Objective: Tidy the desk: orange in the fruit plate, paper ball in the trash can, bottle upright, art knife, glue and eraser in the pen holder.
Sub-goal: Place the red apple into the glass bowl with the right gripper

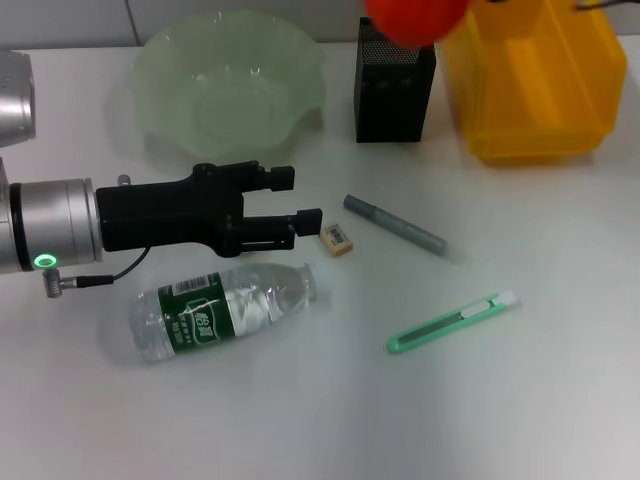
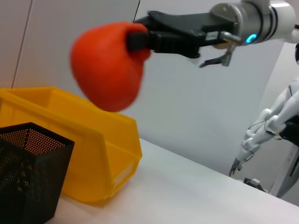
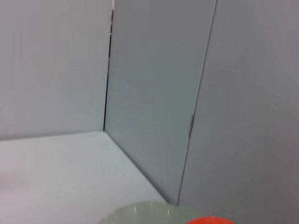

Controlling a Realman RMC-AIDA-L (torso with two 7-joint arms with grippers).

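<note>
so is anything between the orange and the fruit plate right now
Nothing visible blocks it. The right tool holds the orange in the air above the pen holder, which stands on the table between it and the fruit plate. Carried at this height, the orange should pass over the holder.

The bottle (image 1: 222,313) lying on its side carries a green label (image 1: 196,310) with white characters, too small to read; the only other writing showing is the small dark print on the eraser
</note>
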